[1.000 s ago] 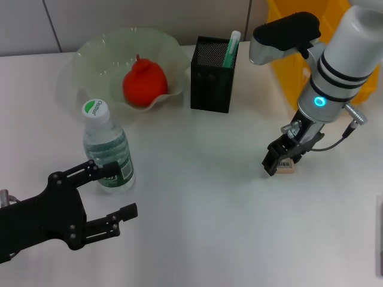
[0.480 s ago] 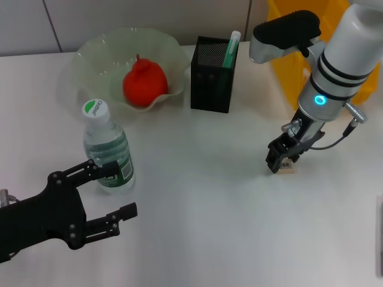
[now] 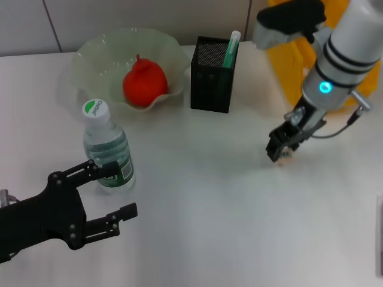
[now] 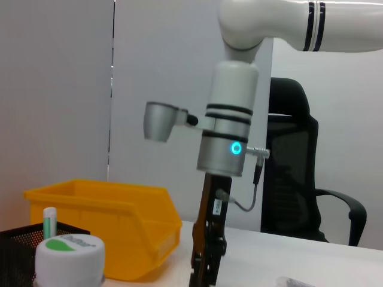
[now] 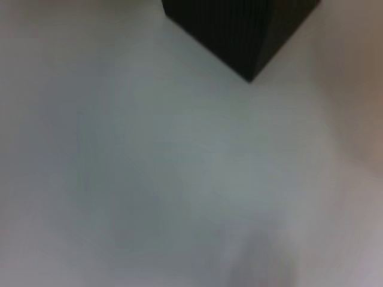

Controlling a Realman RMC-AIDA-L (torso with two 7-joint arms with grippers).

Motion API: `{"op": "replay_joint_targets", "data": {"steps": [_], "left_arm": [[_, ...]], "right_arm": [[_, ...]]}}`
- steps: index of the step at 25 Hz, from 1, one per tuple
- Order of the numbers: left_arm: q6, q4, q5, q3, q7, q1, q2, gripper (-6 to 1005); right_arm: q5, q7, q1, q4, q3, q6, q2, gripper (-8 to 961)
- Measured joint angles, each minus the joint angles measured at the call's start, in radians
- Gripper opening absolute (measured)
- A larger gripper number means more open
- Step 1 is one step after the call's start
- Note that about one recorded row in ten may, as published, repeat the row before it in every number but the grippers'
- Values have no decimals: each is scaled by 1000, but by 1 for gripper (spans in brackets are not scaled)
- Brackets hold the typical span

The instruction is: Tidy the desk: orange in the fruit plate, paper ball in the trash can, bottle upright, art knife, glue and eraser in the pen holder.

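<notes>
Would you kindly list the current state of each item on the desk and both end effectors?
orange: in the fruit plate.
bottle: upright, capped.
pen holder: upright, holding a green-and-white stick.
eraser: gripped, just off the desk.
right end effector: shut on the eraser.
left end effector: open, beside the bottle.

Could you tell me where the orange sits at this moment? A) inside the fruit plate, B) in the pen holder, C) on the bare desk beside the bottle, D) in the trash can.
A: the orange rests inside the fruit plate, behind the upright bottle and left of the pen holder.
</notes>
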Motion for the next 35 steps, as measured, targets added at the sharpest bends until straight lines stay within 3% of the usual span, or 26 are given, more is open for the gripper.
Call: {"op": "replay_joint_targets", "data": {"steps": [11,16,25,29,35], "left_arm": [[-11,0,0,-1,0,3,0,785],[-12,0,0,-1,0,3,0,785],[-13,0,-1,0,-6,4,-1,785],[-14,0,-2,-1,-8,5,-1,785],[-23,0,-2,-1,-9,1,-2,785]], "right_arm": [[2,3,-16,-360,19,-142,-4,439],[-1,3,-7,-479,37,-132,-5,439],[5,-15,-10,-482,18,33,3,437],[19,-20,-6,-373,-28,177,4,437],[66,-55,12,-263,-56,283,6,438]]}}
